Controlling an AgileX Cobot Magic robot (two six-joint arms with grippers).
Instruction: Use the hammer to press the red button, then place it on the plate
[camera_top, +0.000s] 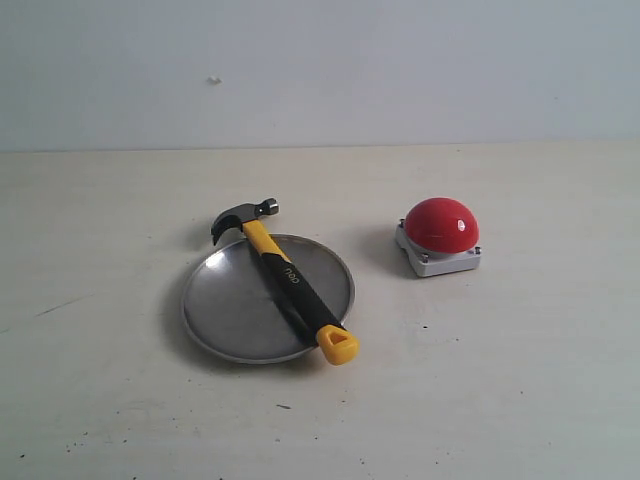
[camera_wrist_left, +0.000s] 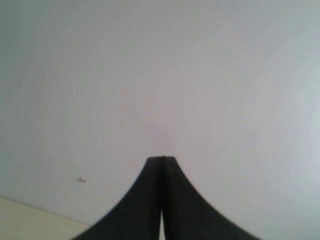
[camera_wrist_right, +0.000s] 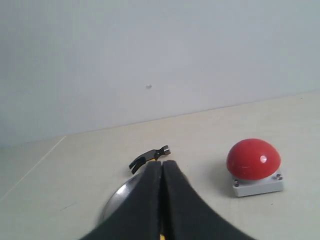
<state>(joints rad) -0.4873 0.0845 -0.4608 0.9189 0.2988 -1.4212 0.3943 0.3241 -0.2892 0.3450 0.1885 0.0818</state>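
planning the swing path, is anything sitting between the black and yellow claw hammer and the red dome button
Nothing visible does. The claw hammer with the black handle and yellow neck lies across the round silver metal plate; from there to the glossy red dome button on its grey square base only table surface shows.

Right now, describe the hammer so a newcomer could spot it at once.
On the table, left of the red button, sits a silver plate. The hammer lies across it, head past the far rim. Only it is long, black and yellow.
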